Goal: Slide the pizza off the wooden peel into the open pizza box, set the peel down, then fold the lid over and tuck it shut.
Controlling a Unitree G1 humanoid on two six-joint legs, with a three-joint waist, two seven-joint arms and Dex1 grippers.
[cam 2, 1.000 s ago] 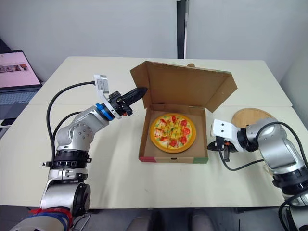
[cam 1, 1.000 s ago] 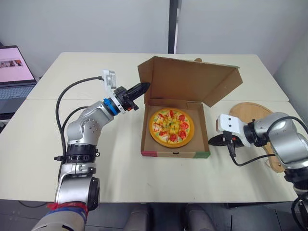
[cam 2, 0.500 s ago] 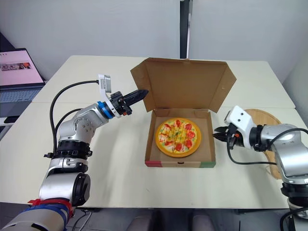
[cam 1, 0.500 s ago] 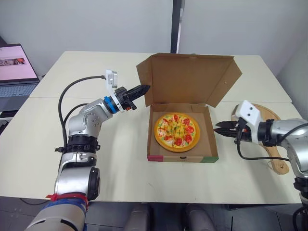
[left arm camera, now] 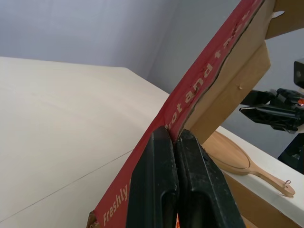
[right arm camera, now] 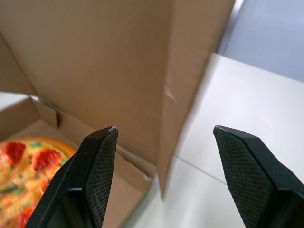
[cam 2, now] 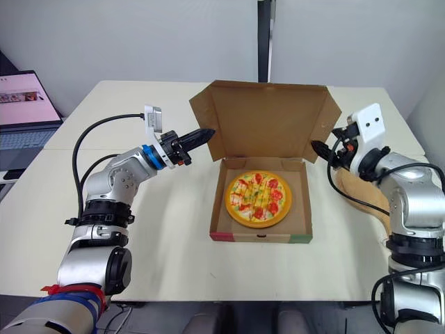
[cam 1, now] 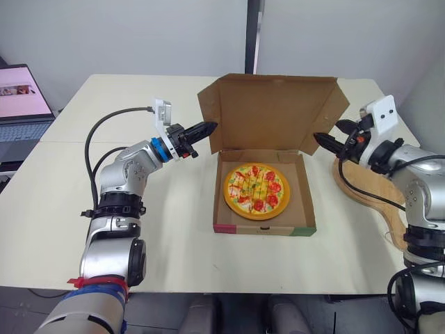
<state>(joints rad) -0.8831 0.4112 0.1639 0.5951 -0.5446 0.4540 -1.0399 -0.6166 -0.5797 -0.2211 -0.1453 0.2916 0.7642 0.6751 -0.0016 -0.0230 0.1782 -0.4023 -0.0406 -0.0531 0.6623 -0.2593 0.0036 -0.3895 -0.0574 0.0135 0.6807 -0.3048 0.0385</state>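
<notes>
Nearest the camera, the bare tabletop (cam 1: 174, 229) carries the pizza box (cam 1: 264, 227), which sits open with its front wall toward the near edge. The pizza (cam 1: 256, 189) lies flat inside the base, roughly centred and clear of both sets of fingers. To the right of the box the wooden peel (cam 1: 367, 186) lies flat on the tabletop, apart from the box, blade farther back and handle pointing toward the near edge, under the right arm. Behind the pizza the lid (cam 1: 271, 111) stands raised from the back wall, its brown inside facing the camera, side flaps splayed outward. Left fingers (cam 1: 201, 129): clenched together, tips at the lid's left edge; the left wrist view shows them pinched onto the red printed edge of that flap, so they are grasping the lid. Right fingers (cam 1: 325, 142): spread apart and holding nothing, tips raised above the tabletop just beside the lid's right flap; in the right wrist view the flap's edge stands ahead of the tips, in line with the space between them, with a slice of pizza low at one side. Contact between right fingers and flap cannot be told. Far left, a laptop (cam 1: 21, 104) sits open, well apart from the box
</notes>
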